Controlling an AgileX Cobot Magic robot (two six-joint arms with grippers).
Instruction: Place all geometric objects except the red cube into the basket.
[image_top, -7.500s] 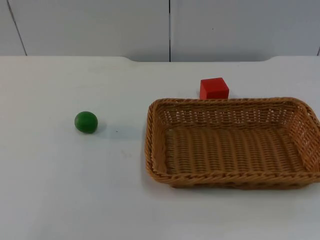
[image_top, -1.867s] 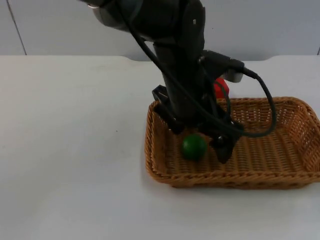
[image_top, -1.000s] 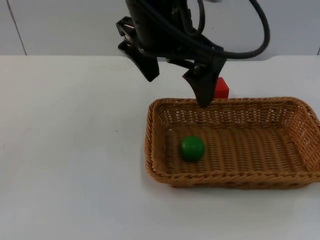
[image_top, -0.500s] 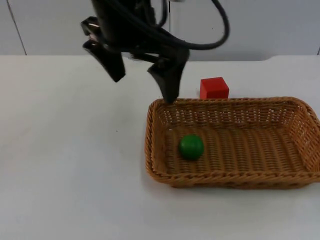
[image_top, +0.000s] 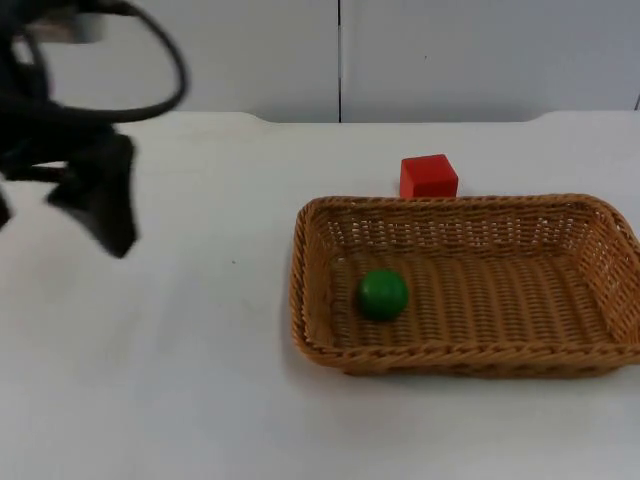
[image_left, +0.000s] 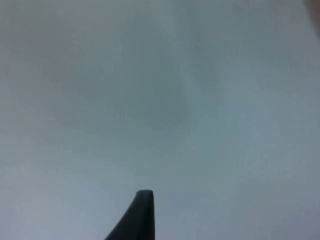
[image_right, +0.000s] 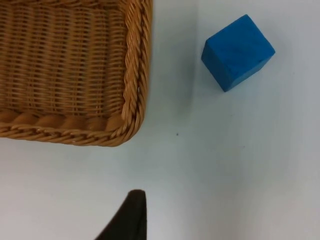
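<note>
A green ball (image_top: 383, 294) lies inside the brown wicker basket (image_top: 300, 300), near its left end. The red cube (image_top: 428, 176) stands on the table just behind the basket's far rim. My left gripper (image_top: 55, 210) hangs over the table far to the left of the basket, open and holding nothing; one black finger (image_top: 108, 200) shows as a blur. In the right wrist view a blue cube (image_right: 238, 52) sits on the table just outside a corner of the basket (image_right: 134, 75). My right gripper (image_right: 131, 216) waits above the table near that corner.
The white table (image_top: 200, 380) spreads out to the left of and in front of the basket. The grey partition wall (image_top: 340, 55) closes off the back.
My left arm has swung from behind the basket's left end far out to the left, its gripper still open and empty. The green ball stays in the basket.
</note>
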